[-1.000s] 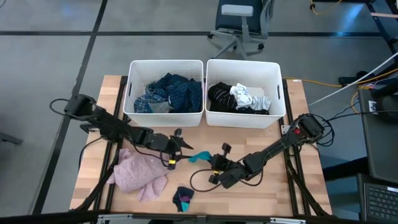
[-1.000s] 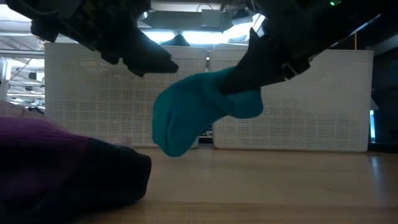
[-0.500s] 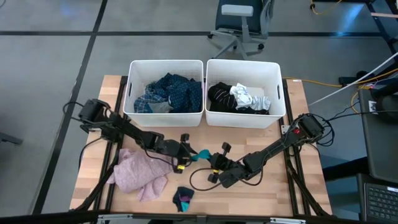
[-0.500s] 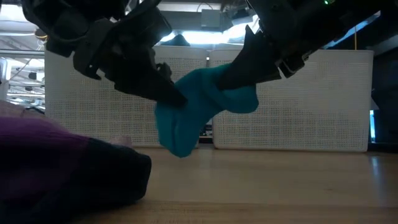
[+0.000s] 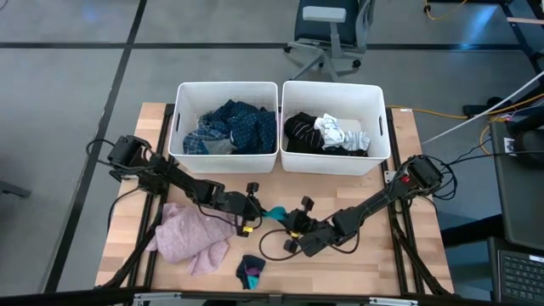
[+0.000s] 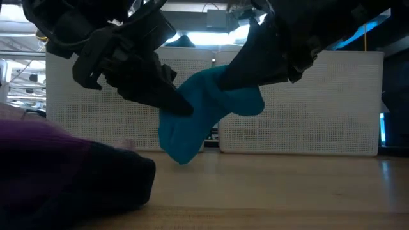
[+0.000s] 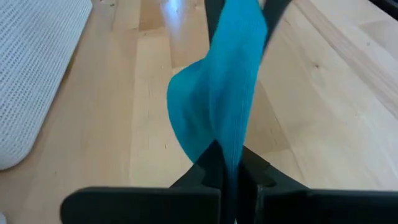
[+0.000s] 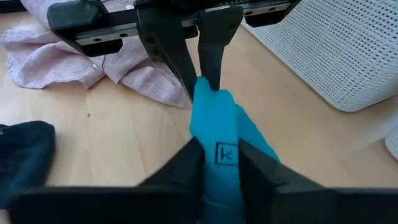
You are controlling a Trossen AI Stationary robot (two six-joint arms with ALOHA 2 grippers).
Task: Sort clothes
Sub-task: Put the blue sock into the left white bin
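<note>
A teal sock (image 5: 274, 212) hangs in the air between my two grippers, over the table's middle. My left gripper (image 5: 257, 210) reaches in from the table's left and is shut on one end. My right gripper (image 5: 291, 221) comes from the right, and the sock's other end (image 8: 214, 118) fills the gap between its fingers. A pink fuzzy top (image 5: 191, 236) lies on the table at the near left. A small dark sock lies by the near edge. Blue clothes (image 5: 234, 126) fill the left bin, black and white pieces (image 5: 327, 133) the right one. My left gripper pinches the sock's end (image 7: 225, 146) between its two fingers, slanting down from the table's left. The sock bulges out below this hold (image 6: 182, 144) and stays clear of the table. My right gripper has the opposite end, the one with a small label (image 8: 226, 152), between its two fingers, slanting down from the table's right. That end is held up off the table.
Two white bins (image 5: 180, 119) (image 5: 381, 119) stand side by side along the far edge. Bare wood (image 5: 374, 255) lies at the near right. An office chair (image 5: 327, 34) stands beyond the table.
My left gripper has come down and moved right toward the sock, then shut on its free end. The sock, earlier hanging from my right gripper alone, is now held at both ends and has stayed in place.
</note>
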